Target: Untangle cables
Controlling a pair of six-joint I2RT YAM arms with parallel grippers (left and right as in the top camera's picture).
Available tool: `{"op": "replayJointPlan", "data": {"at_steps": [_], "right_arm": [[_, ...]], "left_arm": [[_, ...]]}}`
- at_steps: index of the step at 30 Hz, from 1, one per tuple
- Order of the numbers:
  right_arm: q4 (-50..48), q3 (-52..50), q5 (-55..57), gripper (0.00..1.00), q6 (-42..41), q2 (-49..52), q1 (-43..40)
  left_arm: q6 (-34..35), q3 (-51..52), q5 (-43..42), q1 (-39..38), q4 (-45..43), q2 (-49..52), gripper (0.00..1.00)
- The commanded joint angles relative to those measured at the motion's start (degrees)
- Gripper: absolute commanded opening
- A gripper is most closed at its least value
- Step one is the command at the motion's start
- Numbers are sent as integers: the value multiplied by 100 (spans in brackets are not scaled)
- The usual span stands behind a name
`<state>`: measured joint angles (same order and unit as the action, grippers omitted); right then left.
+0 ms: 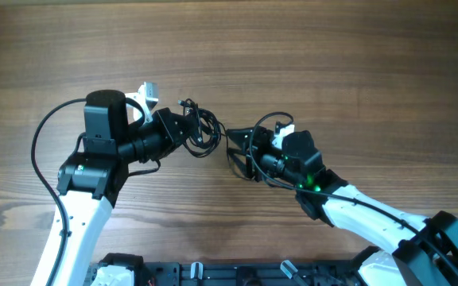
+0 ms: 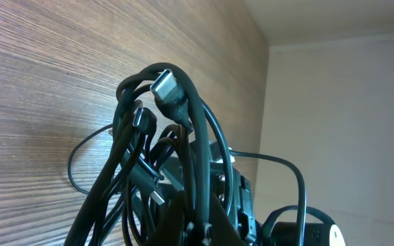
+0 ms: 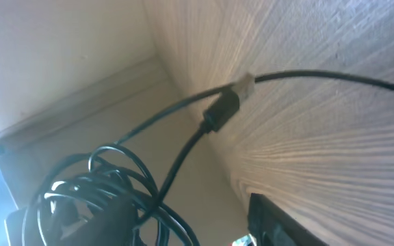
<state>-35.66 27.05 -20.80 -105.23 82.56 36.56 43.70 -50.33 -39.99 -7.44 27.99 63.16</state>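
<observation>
Over the table (image 1: 348, 48) centre, I am clamping the cables (image 1: 205, 127) tight in my left pincer (image 1: 183, 129). Right pincer (image 1: 235, 149), facing one plug (image 3: 222, 109): about half open. Judging it best pulling that single cord slowly, watching for snags.

Left arm (image 1: 82, 214): enters from 7 o'clock, bends at the wrist, points to 3 o'clock.
Left gripper (image 1: 183, 131): closed on cables (image 1: 205, 127).
Right arm (image 1: 372, 214): enters from 4 o'clock, reaches toward 10 o'clock.
Right gripper (image 1: 241, 152): faces the left one, near it; jaws about half open.
</observation>
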Motion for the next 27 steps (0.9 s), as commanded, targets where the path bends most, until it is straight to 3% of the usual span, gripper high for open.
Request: {"op": "replayJointPlan", "data": {"at_steps": [1,3,5,7,9,10,11,12,15,17,18,20,27], "right_arm": [[-35,22,354,44,-192,48,122],[-28,22,433,32,-184,48,142],[-26,22,463,13,-111,48,142],[-26,22,603,4,184,48,142],[-20,22,855,4,494,48,142],[-28,22,857,9,450,48,142],[-44,22,833,24,442,48,142],[-70,22,787,50,396,48,142],[-70,22,479,67,103,48,142],[-68,22,424,67,-31,48,142],[-70,22,424,57,-153,48,142],[-70,22,422,50,-426,48,155],[-74,22,448,43,-1346,50,374]], "left_arm": [[28,-107,-109,-61,-35,-57,4],[28,-107,-107,-116,-35,-57,4],[28,-107,-105,-149,-35,-57,4],[28,-107,-105,-144,-35,-57,4],[31,-107,-109,-146,-28,-57,4],[33,-107,-109,-146,-9,-57,4],[31,-107,-109,-146,24,-57,4],[31,-107,-107,-146,83,-57,4],[31,-107,-107,-146,138,-57,4],[55,-107,-107,-146,133,-57,4],[55,-107,-109,-146,136,-57,4],[61,-107,-109,-146,133,-57,4],[328,-107,-87,-146,92,-57,4]]}}
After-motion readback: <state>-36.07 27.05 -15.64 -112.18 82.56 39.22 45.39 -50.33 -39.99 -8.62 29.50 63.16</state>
